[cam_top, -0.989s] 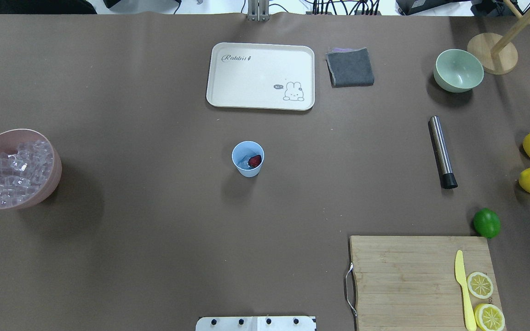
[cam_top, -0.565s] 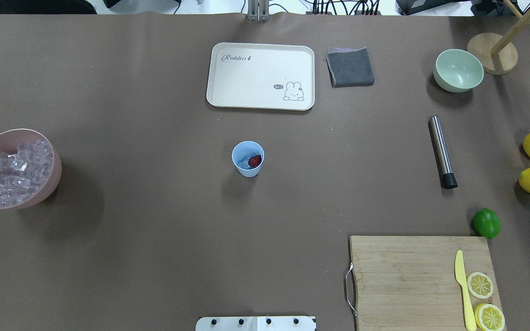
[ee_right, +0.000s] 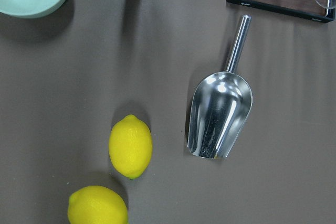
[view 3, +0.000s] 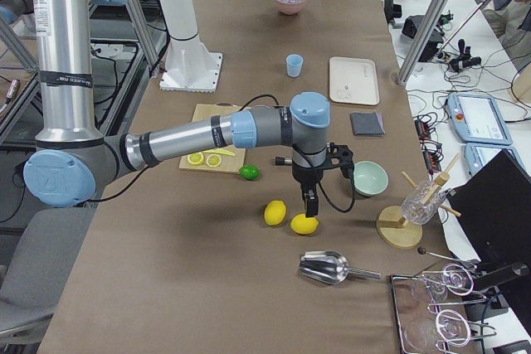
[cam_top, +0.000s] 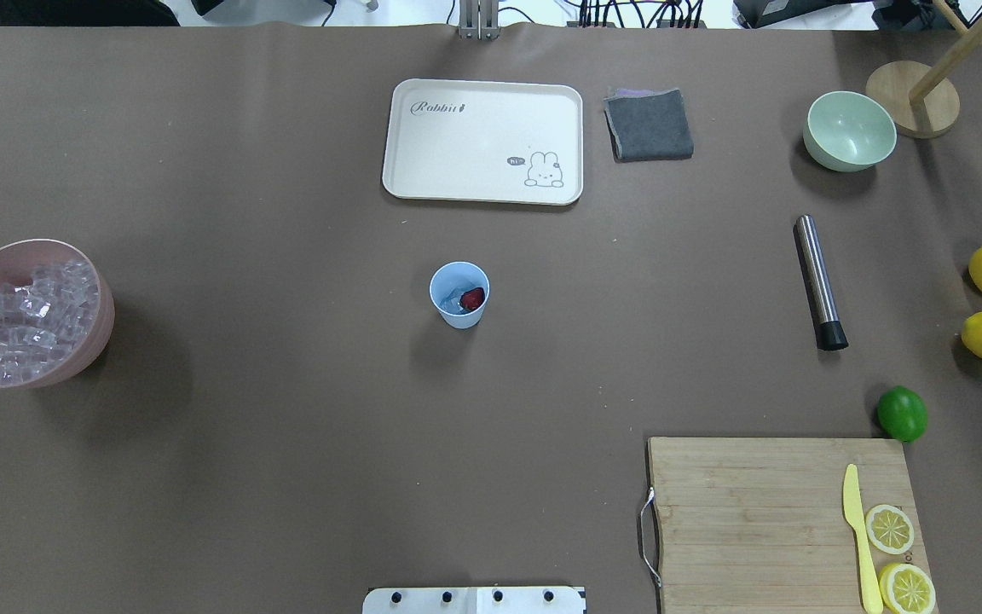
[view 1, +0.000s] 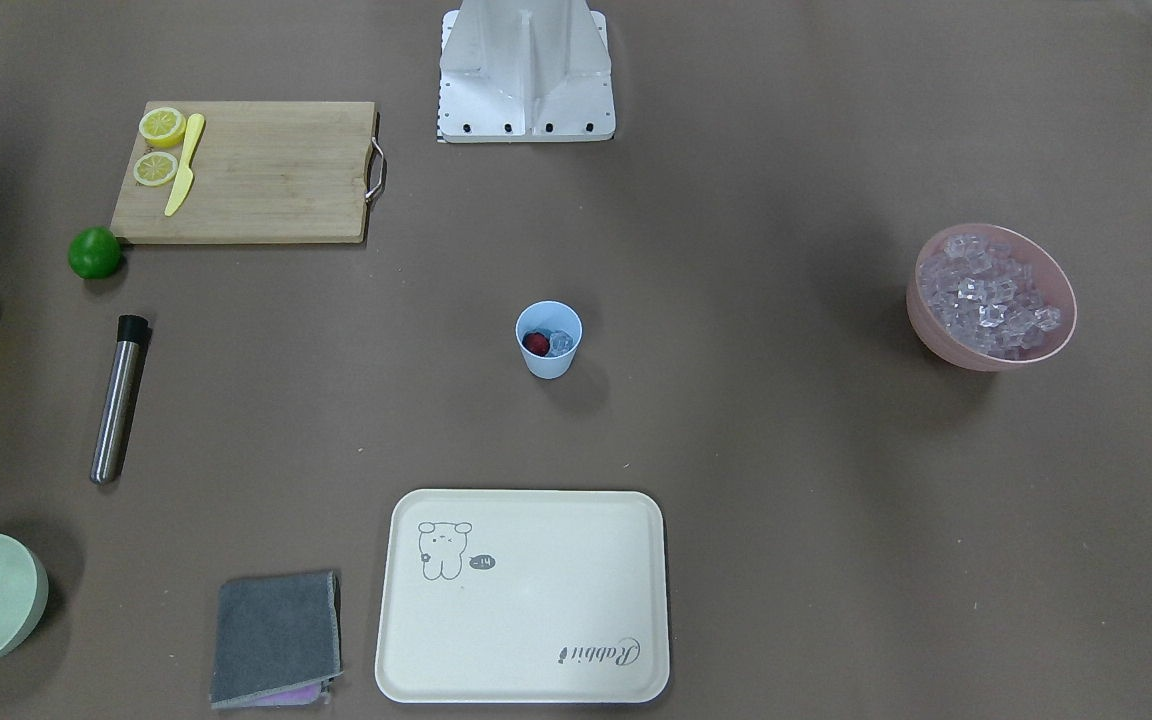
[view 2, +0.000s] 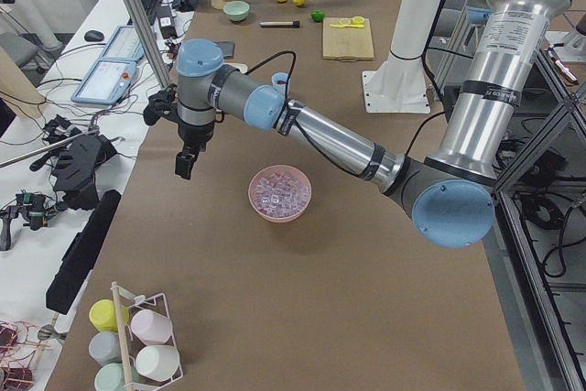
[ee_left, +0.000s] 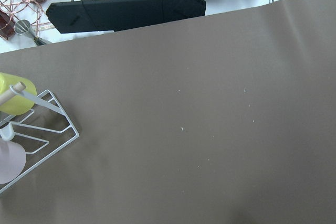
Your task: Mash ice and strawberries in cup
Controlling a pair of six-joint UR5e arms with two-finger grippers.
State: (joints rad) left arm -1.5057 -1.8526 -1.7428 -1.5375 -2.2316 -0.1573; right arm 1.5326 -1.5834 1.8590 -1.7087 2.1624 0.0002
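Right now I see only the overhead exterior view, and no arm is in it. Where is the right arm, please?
Observer: The right end effector hangs just above a lemon, far out on the robot's right.
Operator: And the left arm?
Observer: The left end effector hangs in the air beside the pink bowl.
Operator: Is anything lying beyond that lemon?
Observer: Yes, a metal scoop lies there, empty.

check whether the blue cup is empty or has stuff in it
Not empty: the cup stands upright with the strawberry and ice inside it.
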